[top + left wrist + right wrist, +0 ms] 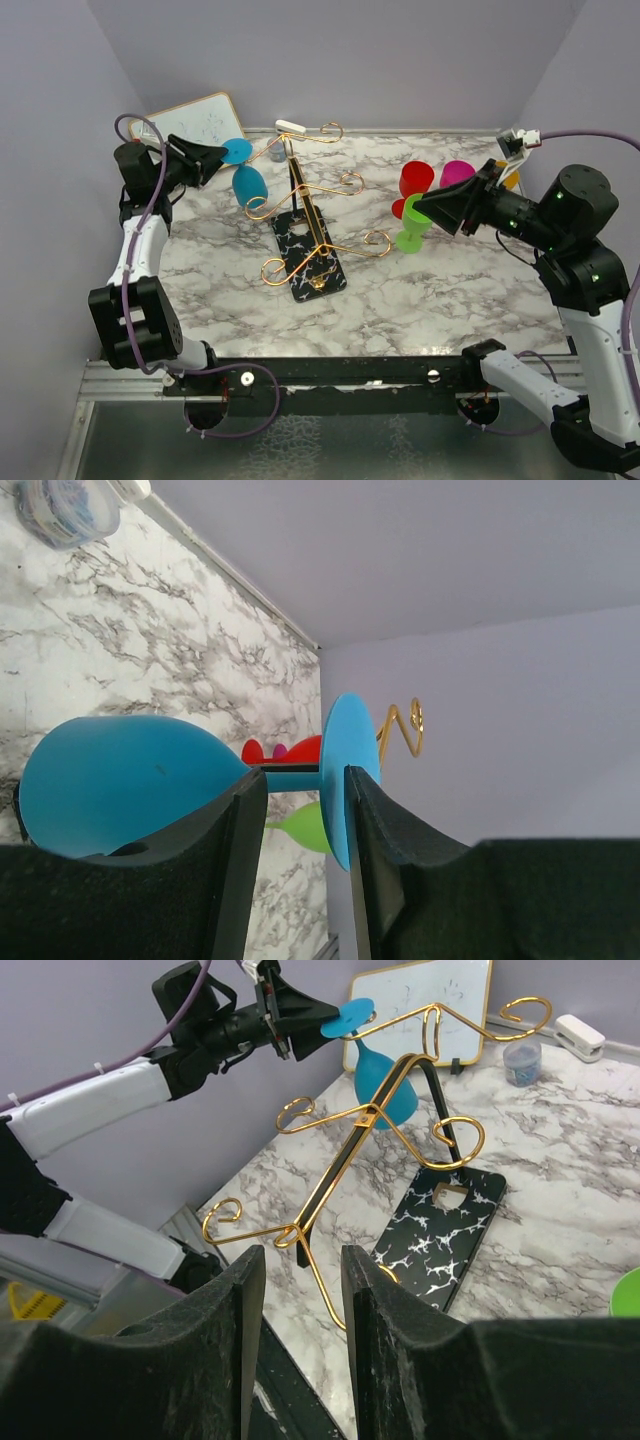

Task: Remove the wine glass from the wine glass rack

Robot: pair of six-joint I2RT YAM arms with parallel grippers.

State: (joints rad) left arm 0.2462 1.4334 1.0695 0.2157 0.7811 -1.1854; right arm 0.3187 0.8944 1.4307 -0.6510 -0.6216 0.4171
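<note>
The blue wine glass (250,185) hangs bowl-down at the far-left arm tip of the gold wine glass rack (305,205); whether it rests on the wire is unclear. My left gripper (222,153) is at its foot. In the left wrist view the gripper (305,775) spans the stem, one finger by the bowl (130,780), the other against the foot, closing on the glass. A rack scroll (402,730) shows behind. My right gripper (425,210) is open and empty (300,1255), facing the rack (370,1120) and glass (385,1085).
Green (410,232), red (415,180) and magenta (457,172) glasses stand on the marble top by my right gripper. A whiteboard (195,120) leans at the back left. A small jar (275,152) and a white clip (290,127) lie at the back edge.
</note>
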